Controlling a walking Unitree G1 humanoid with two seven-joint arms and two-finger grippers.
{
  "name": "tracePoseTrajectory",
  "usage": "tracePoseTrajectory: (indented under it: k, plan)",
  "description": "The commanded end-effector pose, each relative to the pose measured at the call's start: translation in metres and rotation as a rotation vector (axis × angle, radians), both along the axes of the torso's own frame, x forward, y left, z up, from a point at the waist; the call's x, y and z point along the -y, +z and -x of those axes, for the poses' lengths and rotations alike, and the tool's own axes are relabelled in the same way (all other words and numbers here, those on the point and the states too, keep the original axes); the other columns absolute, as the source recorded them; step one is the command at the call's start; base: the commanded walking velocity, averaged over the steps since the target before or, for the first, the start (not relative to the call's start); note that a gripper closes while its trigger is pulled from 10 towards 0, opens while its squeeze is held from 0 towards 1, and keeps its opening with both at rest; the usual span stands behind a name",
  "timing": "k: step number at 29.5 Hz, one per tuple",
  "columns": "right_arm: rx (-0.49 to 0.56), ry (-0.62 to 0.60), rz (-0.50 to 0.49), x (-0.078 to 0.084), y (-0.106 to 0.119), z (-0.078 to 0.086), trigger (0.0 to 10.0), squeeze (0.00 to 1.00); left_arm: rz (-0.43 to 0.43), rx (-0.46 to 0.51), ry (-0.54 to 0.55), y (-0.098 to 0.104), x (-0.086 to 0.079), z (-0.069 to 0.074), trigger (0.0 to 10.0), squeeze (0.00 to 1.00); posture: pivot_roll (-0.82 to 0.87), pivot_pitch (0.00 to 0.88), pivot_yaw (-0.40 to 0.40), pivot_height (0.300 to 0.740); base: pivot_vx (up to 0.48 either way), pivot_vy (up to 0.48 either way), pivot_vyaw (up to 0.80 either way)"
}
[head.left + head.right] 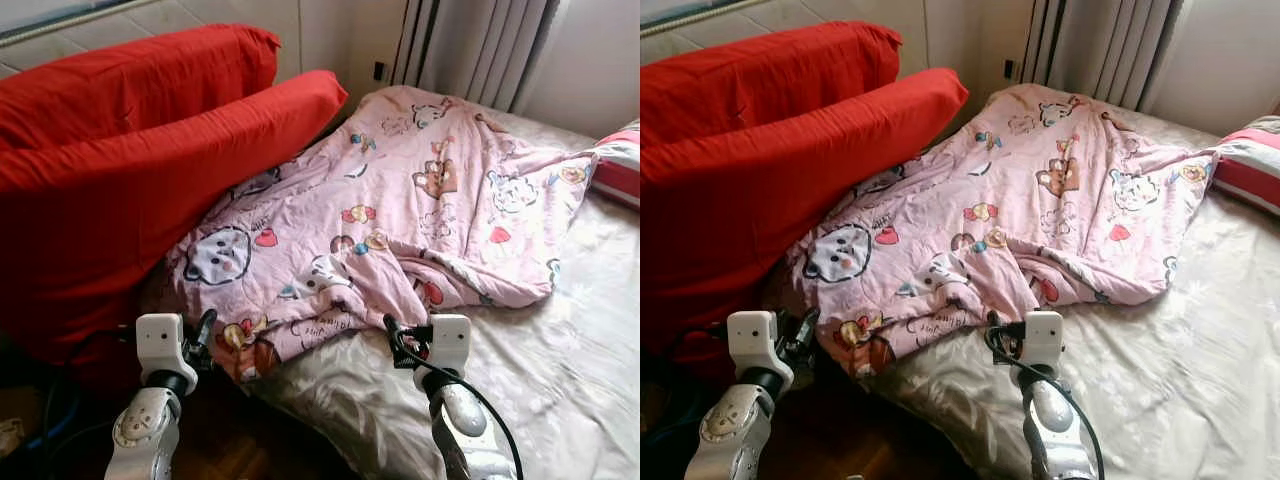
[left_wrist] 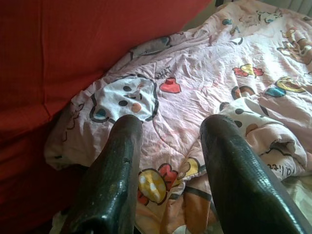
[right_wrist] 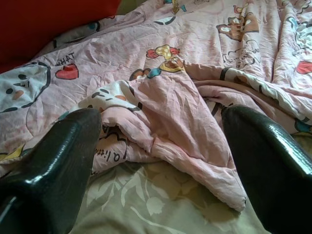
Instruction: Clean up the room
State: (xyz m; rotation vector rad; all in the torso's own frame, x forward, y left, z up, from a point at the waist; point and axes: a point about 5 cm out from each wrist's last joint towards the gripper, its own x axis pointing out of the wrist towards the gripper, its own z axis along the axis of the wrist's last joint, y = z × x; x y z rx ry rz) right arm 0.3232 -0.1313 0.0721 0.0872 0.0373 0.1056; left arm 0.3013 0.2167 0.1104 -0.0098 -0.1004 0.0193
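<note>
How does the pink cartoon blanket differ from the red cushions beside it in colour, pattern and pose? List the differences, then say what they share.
The pink blanket is pale and printed with cartoon figures; the red cushions are plain, one deep colour.
The pink blanket lies crumpled and flat across the bed; the red cushions are bulky and lean at a slant.
The pink blanket's near edge is folded over itself; the red cushions look smooth.
Both are soft fabric, and the cushions overlap the blanket's edge.

pink cartoon-print blanket (image 1: 400, 210), red pillows (image 1: 120, 150)
</note>
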Motion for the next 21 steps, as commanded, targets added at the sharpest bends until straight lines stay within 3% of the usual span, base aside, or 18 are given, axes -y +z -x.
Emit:
tracePoseTrajectory:
  k: [1,10,17,21]
  plan:
    - [-0.008,0.0,0.0,-0.0007,-0.0019,0.0019,10.0,0.0,-0.003,-0.014,0.003,-0.0017,-0.0018,0.0027,10.0,0.0,0.09,0.232,-0.006,0.665,0.0,0.0,0.0]
    - [-0.037,0.017,0.002,-0.0047,-0.0047,0.0018,10.0,0.0,-0.004,-0.032,-0.006,-0.0038,0.0016,0.0014,10.0,0.0,0.09,0.244,-0.003,0.66,0.0,0.0,0.0]
    - [-0.039,0.022,0.005,-0.0056,-0.0049,0.0018,10.0,0.0,-0.004,-0.034,-0.008,-0.0039,0.0029,0.0013,10.0,0.0,0.09,0.244,-0.002,0.605,0.0,0.0,0.0]
    - [-0.017,0.021,-0.007,-0.0059,-0.003,0.0025,10.0,0.0,-0.005,-0.034,-0.01,-0.0034,0.0033,0.0011,10.0,0.0,0.1,0.244,-0.001,0.595,0.0,0.0,0.0]
